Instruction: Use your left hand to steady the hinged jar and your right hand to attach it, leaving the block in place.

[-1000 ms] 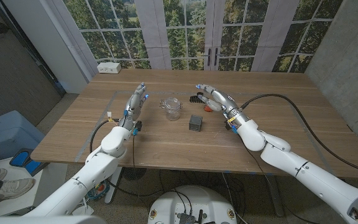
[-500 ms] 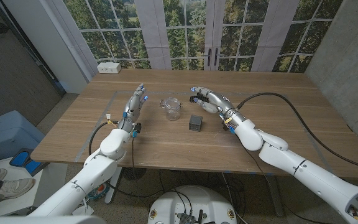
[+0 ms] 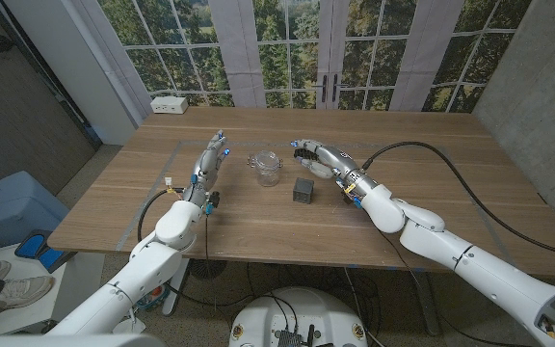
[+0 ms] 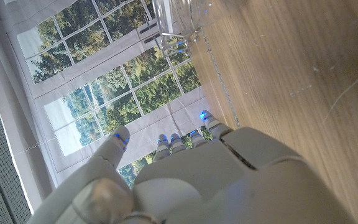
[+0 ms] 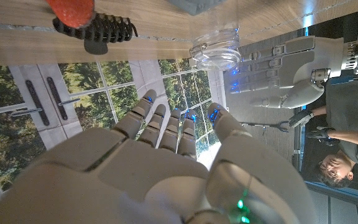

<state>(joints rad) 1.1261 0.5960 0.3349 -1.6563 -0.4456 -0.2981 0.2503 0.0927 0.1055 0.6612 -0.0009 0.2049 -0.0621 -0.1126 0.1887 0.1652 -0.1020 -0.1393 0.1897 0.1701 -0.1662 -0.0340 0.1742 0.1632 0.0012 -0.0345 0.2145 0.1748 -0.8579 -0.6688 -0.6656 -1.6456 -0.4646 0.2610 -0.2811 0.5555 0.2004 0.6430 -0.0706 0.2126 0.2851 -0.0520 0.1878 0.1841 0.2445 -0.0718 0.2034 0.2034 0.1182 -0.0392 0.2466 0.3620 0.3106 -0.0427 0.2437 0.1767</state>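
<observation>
Glass hinged jar [image 3: 267, 167] stands mid-table, gray block [image 3: 303, 189] just beside. Left hand [image 3: 210, 159] near it, fingers apart, not touching; right hand [image 3: 318, 157] apparently empty, fingers spread. Risk: unsteadied jar tips, or right hand nudges block.

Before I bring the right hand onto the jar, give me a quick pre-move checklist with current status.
1. Left hand steadying the hinged jar: not ok, it stands apart from the jar.
2. Right hand free: ok, fingers apart, holding nothing.
3. Jar upright on the table: ok.
4. Block clear of both hands: ok, untouched, just in front of the right hand.
5. Jar lid and clasp state: cannot tell.
</observation>
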